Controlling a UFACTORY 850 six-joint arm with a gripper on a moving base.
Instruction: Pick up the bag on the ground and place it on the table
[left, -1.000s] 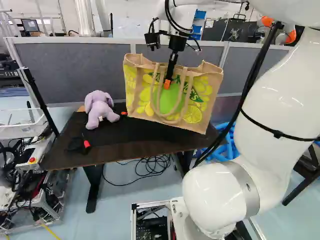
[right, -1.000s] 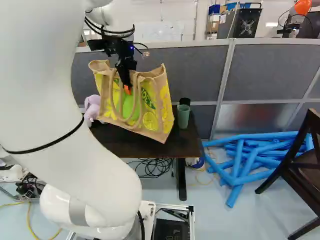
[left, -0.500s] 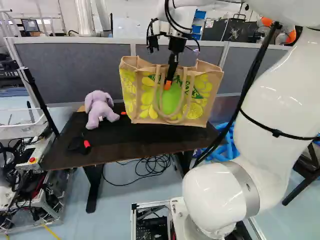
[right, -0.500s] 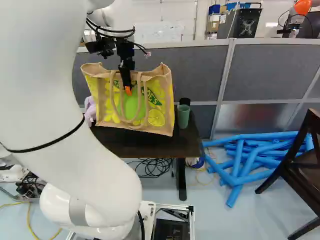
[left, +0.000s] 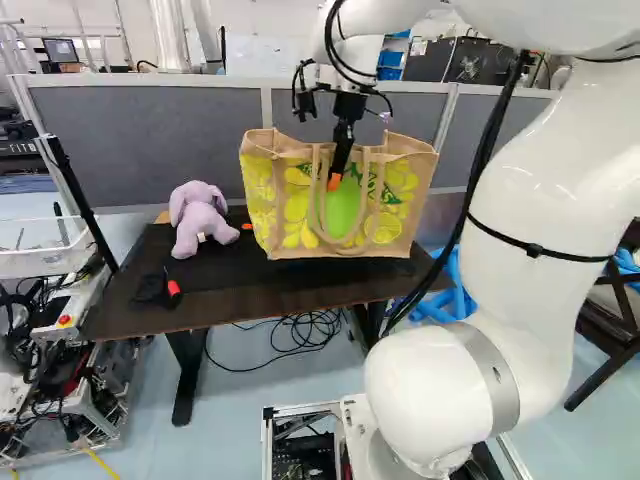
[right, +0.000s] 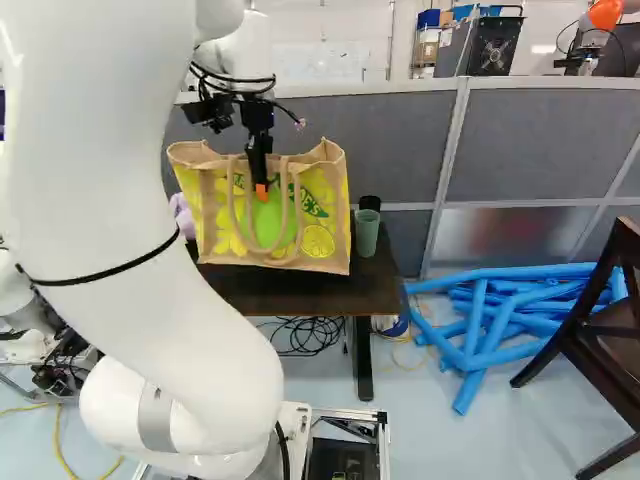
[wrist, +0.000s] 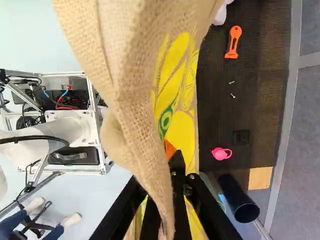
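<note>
In the left base view my gripper (left: 335, 182) points down at the front wall of the upright tan bag (left: 290, 208) with yellow and green print. The bag is level at the top of the dark table (left: 240, 292); I cannot tell whether its weight rests there. Its two looped handles hang down the front, beside the orange fingertip. In the wrist view the gripper (wrist: 173, 154) is shut on the bag (wrist: 135, 70), whose tan cloth passes between the black fingers and hides part of them.
A lilac plush toy (left: 200, 218) sits beside the bag, with a black and red item (left: 171, 288) nearer the table's front edge. A green cup (right: 366, 232) stands on the bag's other side. Grey partition (right: 540, 150) behind; blue tubes (right: 480, 335) and a chair (right: 605, 330) to the side.
From hanging tilted, the bag has swung level, then come down a little with the gripper. My arm has lowered and shifted, most clearly in the last half second. The base has not moved.
</note>
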